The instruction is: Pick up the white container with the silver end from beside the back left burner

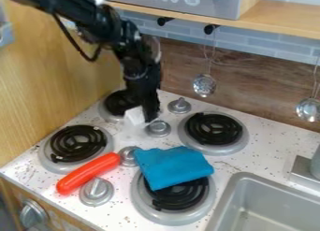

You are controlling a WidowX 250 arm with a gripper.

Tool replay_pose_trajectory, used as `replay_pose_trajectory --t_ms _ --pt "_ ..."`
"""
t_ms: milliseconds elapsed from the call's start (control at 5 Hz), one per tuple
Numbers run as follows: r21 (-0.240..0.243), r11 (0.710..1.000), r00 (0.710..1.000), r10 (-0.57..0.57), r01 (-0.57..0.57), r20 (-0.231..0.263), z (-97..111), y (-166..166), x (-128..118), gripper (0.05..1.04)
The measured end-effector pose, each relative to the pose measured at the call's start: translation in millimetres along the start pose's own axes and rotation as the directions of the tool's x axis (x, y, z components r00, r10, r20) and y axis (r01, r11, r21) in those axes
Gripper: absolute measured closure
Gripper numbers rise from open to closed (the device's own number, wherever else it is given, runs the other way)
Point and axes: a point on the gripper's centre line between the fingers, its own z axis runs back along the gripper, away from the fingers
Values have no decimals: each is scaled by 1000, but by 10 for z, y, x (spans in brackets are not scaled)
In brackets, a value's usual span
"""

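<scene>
White speckled countertop [237, 160] of a toy kitchen, seen at a slant from above. At near left edge: grey round front dial [32, 213] on the wooden cabinet face. At near right: grey rectangular sink basin [275, 212]. Just inward from near left edge: grey ridged knob [96, 191], beside a glossy red-orange, sausage-shaped piece [89, 173], lying diagonally with upper end near a second grey knob [127, 156]. Right of these: round black coil burner with grey rim [141, 204], partly covered by a folded bright-blue cloth [172, 167].

Farther back at left: second coil burner [76, 143]. Farther back at right: third coil burner [214, 131]. Between: third grey knob [158, 128], close to the black two-finger gripper [147, 115], pointing downward from the black arm [100, 24] at upper left. Pale, whitish, blurred shape [133, 117] at lower end of gripper; identity unclear. Degree of opening and any grip: not possible to tell. Behind: fourth coil burner [120, 103] and fourth grey knob [179, 106].

At rear: brown wood-look backsplash [262, 92] below grey-blue tiles [269, 43], with two hanging silver metal ladles [204, 85]. Above: light wooden shelf [281, 19] with black hooks [211, 29], bearing a silver-grey appliance [175, 3].
</scene>
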Motion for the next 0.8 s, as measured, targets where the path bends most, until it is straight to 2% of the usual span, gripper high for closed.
replay_pose_trajectory --t_ms 200,400,600,800 --pt "-34 999 987 -8 14 162 348 58 -52 419" --pt "-96 995 970 8 16 244 433 168 -185 419" --pt "-138 990 957 23 18 289 462 215 -254 418" --pt "-196 980 954 22 39 298 402 198 -346 419"
